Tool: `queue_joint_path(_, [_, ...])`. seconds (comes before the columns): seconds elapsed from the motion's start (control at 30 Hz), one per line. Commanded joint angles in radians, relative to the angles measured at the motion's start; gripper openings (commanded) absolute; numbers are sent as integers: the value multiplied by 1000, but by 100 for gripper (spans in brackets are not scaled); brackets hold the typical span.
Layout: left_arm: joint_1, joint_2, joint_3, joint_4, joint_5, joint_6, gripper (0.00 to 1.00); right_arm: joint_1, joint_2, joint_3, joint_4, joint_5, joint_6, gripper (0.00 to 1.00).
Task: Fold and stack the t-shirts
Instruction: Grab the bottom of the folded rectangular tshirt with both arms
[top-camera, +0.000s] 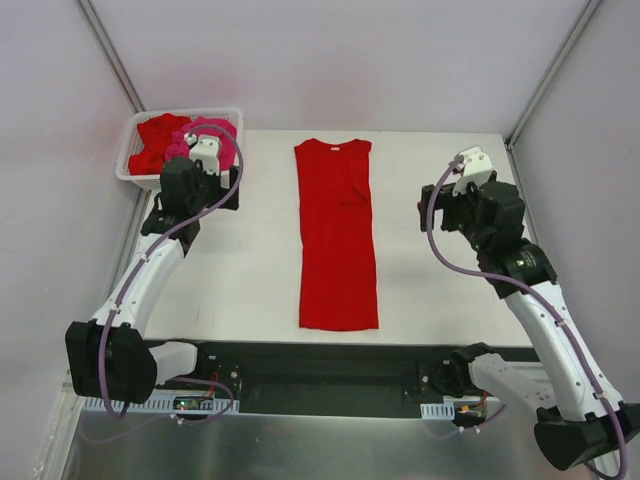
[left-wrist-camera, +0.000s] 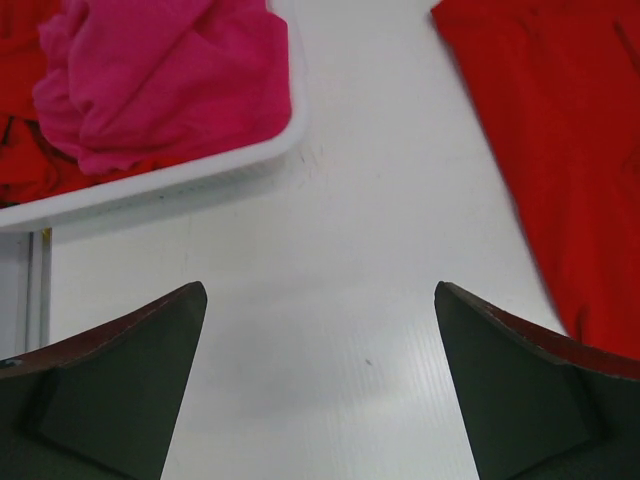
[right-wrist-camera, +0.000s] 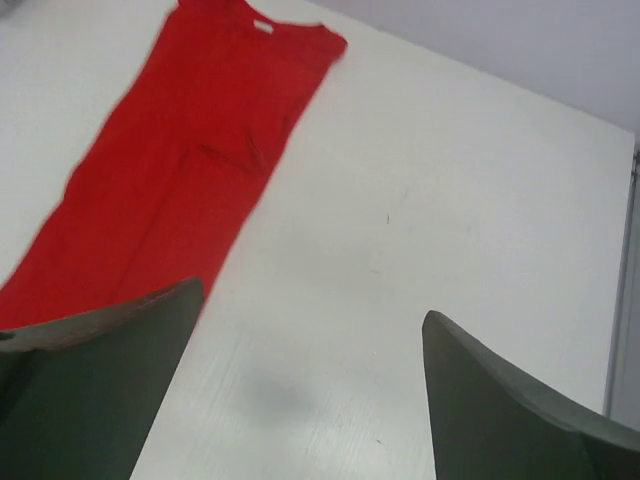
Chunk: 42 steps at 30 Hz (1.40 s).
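Narrow red t-shirt (top-camera: 337, 235) lies mid-table, white table (top-camera: 250, 265) showing on both sides; left gripper (left-wrist-camera: 320, 292) and right gripper (right-wrist-camera: 312, 300) gape, empty.

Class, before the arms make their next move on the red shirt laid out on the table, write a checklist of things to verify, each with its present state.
1. Left gripper open and empty: ok.
2. Right gripper open and empty: ok.
3. Long red cloth t-shirt lying flat on the white table, folded to a narrow strip: ok.
4. Both grippers clear of that shirt: ok.
5. Crumpled hot pink t-shirt inside the white plastic basket: ok.
6. Crosswise fold done: not ok, the shirt is at full length.
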<state>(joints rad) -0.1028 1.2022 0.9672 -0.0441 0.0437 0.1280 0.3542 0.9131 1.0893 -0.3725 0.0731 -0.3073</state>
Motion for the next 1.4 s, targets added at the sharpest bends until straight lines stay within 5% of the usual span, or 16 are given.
queue_joint_path(0.0, [55,7,-88,148,-56,-109,99,-35,-22,-109,101,117,-82,96])
queue_joint_path(0.3, [92,14,-242,239,57,-53,99,-175,-132,-461,309,1,-159,96])
queue_joint_path(0.43, [97,-6,-359,436,82,-45,99,-244,-161,-655,463,-28,-144,96])
queue_joint_path(0.8, [97,26,-602,746,191,-24,99,-477,78,-804,947,-136,-27,96])
queue_joint_path(1.0, [97,65,-702,931,186,-16,99,-477,174,-857,1109,-390,-74,96])
queue_joint_path(1.2, [97,121,-778,1151,107,-57,99,-434,318,-855,1265,-352,-42,96])
queue_joint_path(1.37, [97,117,-798,1153,137,-41,99,-385,408,-867,1357,-314,-73,96])
